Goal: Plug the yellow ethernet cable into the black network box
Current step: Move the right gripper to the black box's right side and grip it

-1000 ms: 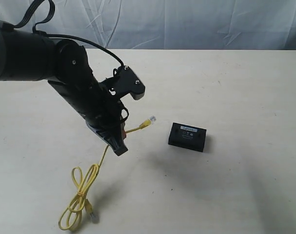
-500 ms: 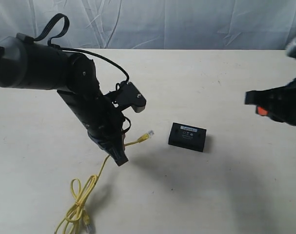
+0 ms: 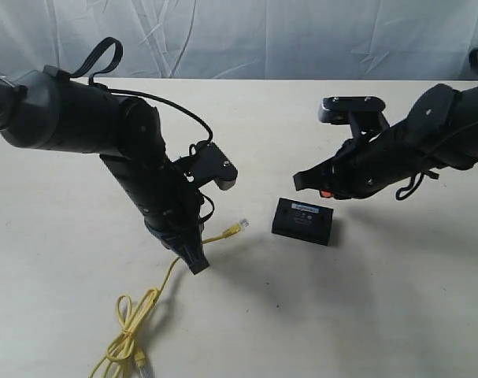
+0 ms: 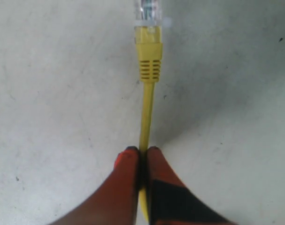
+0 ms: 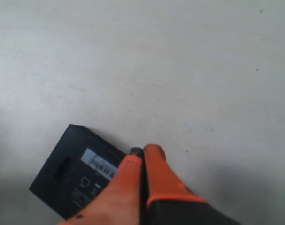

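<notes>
As my left end effector (image 4: 141, 155) pinches the yellow ethernet cable (image 4: 146, 103) behind its plug (image 4: 147, 11), I keep that plug facing the black network box (image 3: 302, 220) from 9 o'clock; right end effector (image 5: 142, 153) closed, empty.

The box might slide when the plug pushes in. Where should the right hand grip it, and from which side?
Likely from above, pinching the box across its two long edges: it lies flat, with only top and sides free. Stay off the end facing the plug. The right hand is shut, so open it first.

Cable end (image 3: 237, 228) just L of box (image 3: 302, 220)
</notes>
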Controlling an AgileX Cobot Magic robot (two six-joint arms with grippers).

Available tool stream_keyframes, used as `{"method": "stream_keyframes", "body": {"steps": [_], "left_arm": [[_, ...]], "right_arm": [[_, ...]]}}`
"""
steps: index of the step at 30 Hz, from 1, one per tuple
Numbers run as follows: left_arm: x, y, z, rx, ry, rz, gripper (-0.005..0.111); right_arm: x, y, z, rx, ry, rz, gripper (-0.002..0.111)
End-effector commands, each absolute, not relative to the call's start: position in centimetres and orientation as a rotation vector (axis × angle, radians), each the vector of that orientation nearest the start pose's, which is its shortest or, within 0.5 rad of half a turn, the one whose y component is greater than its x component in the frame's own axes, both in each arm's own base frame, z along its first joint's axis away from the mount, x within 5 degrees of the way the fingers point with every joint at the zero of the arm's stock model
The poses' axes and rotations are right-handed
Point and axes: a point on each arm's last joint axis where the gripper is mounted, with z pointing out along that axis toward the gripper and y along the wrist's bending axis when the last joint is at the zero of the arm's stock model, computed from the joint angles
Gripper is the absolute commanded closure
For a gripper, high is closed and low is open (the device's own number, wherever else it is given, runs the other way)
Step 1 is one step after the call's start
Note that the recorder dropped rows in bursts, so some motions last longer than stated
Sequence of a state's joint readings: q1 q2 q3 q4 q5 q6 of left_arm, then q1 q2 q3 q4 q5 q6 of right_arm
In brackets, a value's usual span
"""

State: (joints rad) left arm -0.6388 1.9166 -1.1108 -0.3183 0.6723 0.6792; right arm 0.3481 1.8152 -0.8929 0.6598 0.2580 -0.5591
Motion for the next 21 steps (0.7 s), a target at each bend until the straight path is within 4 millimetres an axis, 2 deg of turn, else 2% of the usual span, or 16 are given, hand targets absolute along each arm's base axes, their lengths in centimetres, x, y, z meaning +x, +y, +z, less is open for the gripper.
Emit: {"method": "stream_keyframes", "body": {"steps": [1, 11, 21], "left_arm": [[27.3, -22.5, 14.0, 1.507, 2.524, -0.33, 0.107], [27.3, -22.5, 14.0, 1.507, 2.524, -0.33, 0.107], [27.4, -22.6, 14.0, 1.504, 2.51, -0.339, 0.107]], "right_arm": [[31.6, 13.1, 13.0, -0.417, 2.586, 0.32, 0.109], [31.1, 13.3, 11.5, -0.454, 2.677, 0.351, 0.109], [30.3, 13.5, 11.8, -0.492, 2.733, 0.412, 0.109]]}}
